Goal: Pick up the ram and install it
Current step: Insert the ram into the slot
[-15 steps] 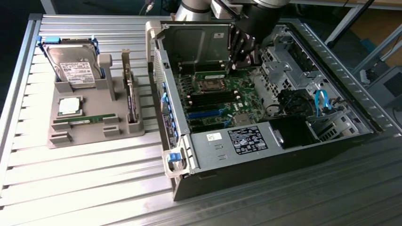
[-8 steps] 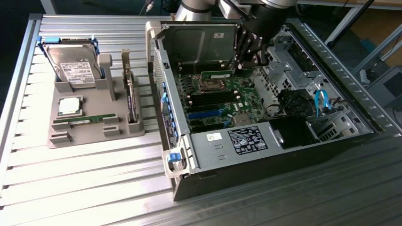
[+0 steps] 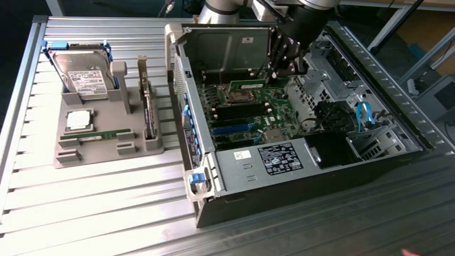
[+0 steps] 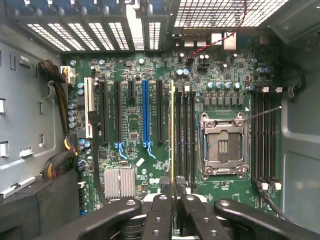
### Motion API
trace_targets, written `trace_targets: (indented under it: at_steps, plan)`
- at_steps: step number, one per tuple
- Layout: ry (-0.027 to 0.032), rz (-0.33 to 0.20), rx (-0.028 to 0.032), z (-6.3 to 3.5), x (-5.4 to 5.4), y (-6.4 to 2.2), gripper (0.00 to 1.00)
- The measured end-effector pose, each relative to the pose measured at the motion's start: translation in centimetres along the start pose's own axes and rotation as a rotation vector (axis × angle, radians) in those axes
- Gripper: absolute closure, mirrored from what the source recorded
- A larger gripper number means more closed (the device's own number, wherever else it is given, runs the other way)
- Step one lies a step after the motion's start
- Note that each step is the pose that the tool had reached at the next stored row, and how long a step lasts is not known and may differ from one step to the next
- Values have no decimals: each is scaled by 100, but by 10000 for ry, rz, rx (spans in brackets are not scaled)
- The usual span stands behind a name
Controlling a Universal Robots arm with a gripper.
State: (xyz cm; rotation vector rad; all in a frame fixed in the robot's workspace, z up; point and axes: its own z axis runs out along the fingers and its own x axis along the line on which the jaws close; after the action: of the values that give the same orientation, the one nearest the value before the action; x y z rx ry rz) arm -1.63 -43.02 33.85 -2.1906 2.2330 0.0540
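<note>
The ram (image 3: 249,84), a narrow green stick with a white label, hangs inside the open computer case (image 3: 398,160) above the motherboard (image 3: 249,114). My gripper (image 3: 278,74) is shut on the middle of it. In the wrist view the ram (image 4: 172,130) appears edge-on as a thin yellow-green line between my fingertips (image 4: 161,202), the gripper (image 4: 172,197) closed on it. It runs alongside the black memory slots (image 4: 186,135), next to the empty processor socket (image 4: 222,145). I cannot tell whether it touches a slot.
A grey fixture (image 3: 106,154) on the slatted aluminium table holds a hard drive (image 3: 82,74), a square processor (image 3: 78,120) and another green stick (image 3: 96,136). The case walls, power supply (image 3: 284,157), drive cage and blue cables (image 3: 365,114) crowd the arm.
</note>
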Motion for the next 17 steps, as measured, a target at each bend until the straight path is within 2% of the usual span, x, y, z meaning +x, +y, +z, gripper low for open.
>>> trace_targets:
  at_steps: [10,14,17]
  plan:
    - [5,0,0,4,0,0,87]
    - [35,0,-1,91,3,-2,87]
    - [63,1,-2,191,6,-3,87]
